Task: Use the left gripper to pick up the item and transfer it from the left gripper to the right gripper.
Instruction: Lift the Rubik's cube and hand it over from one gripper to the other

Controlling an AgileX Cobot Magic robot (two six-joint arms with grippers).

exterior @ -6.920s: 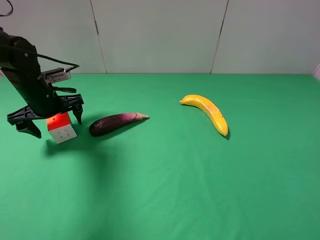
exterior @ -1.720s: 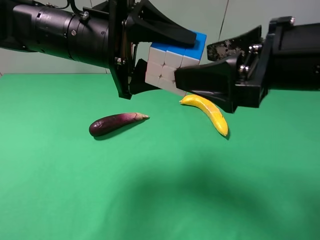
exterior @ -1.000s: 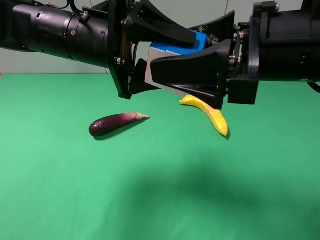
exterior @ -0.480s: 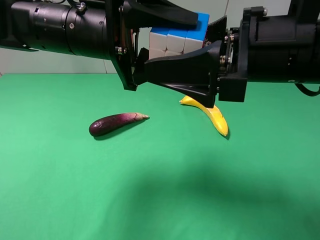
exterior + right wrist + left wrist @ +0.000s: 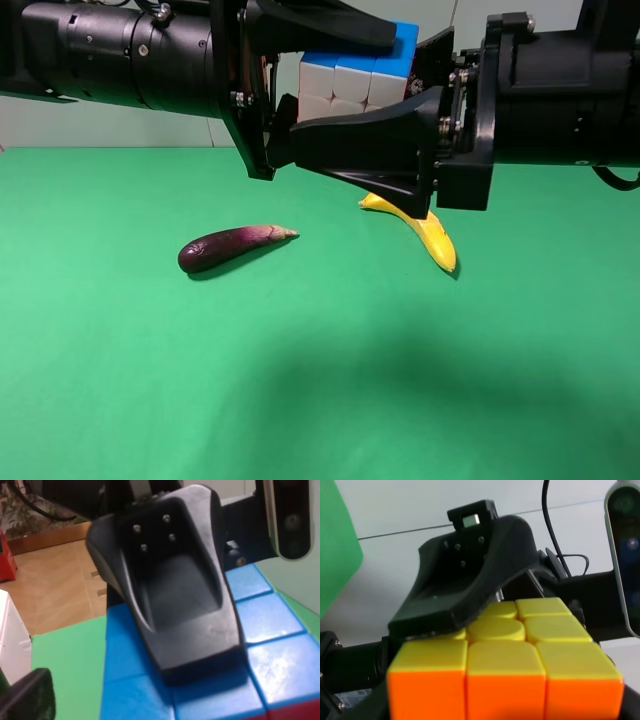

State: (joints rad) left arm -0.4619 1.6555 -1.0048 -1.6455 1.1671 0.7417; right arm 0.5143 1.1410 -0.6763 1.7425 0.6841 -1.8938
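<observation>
The puzzle cube [image 5: 352, 75] hangs high above the table, with white and blue faces showing. My left gripper [image 5: 335, 90] reaches in from the left and is shut on it. One of its fingers [image 5: 180, 590] presses on the cube's yellow face. My right gripper [image 5: 330, 112] reaches in from the right with its jaws spread, one on each side of the cube. One of its fingers [image 5: 465, 590] lies over the blue face. In the right wrist view, green shows between its other fingertip [image 5: 25, 695] and the cube.
A dark purple eggplant [image 5: 235, 246] lies on the green table [image 5: 320, 380] left of centre. A yellow banana [image 5: 428, 232] lies right of centre, partly behind the right gripper. A pale wall stands behind the table.
The left gripper has lifted the cube from the table's left side to high centre. The right gripper has slid in around it. In the last half second almost nothing has moved.
</observation>
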